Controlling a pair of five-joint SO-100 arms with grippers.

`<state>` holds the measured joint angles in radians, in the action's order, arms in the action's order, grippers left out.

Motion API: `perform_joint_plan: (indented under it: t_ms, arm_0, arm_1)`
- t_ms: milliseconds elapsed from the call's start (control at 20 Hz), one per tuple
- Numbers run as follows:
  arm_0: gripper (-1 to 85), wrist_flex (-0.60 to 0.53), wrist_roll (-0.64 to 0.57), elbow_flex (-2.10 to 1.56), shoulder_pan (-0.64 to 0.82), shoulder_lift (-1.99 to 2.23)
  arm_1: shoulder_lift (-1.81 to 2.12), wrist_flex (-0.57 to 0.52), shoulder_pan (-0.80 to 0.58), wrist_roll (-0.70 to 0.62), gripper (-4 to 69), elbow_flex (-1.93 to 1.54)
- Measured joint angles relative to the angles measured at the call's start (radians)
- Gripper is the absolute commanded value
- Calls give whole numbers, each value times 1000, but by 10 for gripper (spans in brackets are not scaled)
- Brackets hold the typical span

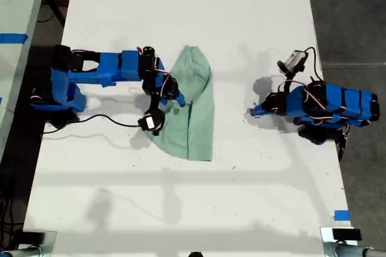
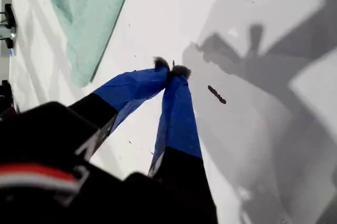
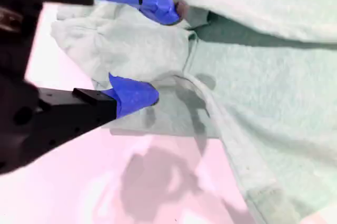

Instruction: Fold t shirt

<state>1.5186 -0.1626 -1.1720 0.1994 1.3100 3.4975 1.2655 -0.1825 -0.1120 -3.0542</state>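
— What is seen at the exterior view's left?

— A blue arm is stretched across the white table toward the middle. My second gripper is found at its end, over the near edge of the t shirt. In the second wrist view its jaws are spread apart, both blue fingertips hovering above the cloth; no cloth is shown pinched between them.

— And the garment itself?

— The pale mint-green t shirt is laid near the table's centre, partly folded, with a rounded end toward the far side and a straight hem toward the near side. A crease is seen running along its length.

— What is found at the exterior view's right?

— The other blue arm is drawn back on itself, well apart from the t shirt. My first gripper is seen with its tips pressed together, nothing being held, above bare table.
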Motion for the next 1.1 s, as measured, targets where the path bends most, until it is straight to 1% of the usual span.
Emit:
perform_joint_plan:
  t_ms: [50, 100, 150, 200, 250, 500, 700, 750, 800, 900, 1000, 1100]
  arm_0:
    - [210, 0, 9, -2, -2, -29]
    - [149, -2, 15, 0, -2, -51]
    - [29, -6, 20, 0, -2, -67]
    - [1, -14, 29, 0, -8, -86]
    - [-1, -21, 37, 0, -17, -97]
    - [-1, -29, 38, 91, -52, -97]
    - [-1, -29, 60, 149, -83, -20]
    - [-1, -43, 60, 158, -83, -17]
    - [28, -72, 60, 161, -83, -17]
    - [136, -147, 51, 164, -83, -25]
    - [175, -245, 28, 176, -83, -78]
    - [185, -314, 17, 179, -83, -127]
  arm_1:
    - [0, 0, 0, 0, 21, 0]
    - [0, 0, 0, 0, 21, 0]
    - [0, 0, 0, 0, 21, 0]
    - [0, 0, 0, 0, 21, 0]
    - [0, 0, 0, 0, 21, 0]
    - [0, 0, 0, 0, 21, 0]
    - [0, 0, 0, 0, 21, 0]
    - [0, 0, 0, 0, 21, 0]
    - [0, 0, 0, 0, 21, 0]
    - [0, 0, 0, 0, 21, 0]
    - [0, 0, 0, 0, 21, 0]
    - [0, 0, 0, 0, 21, 0]
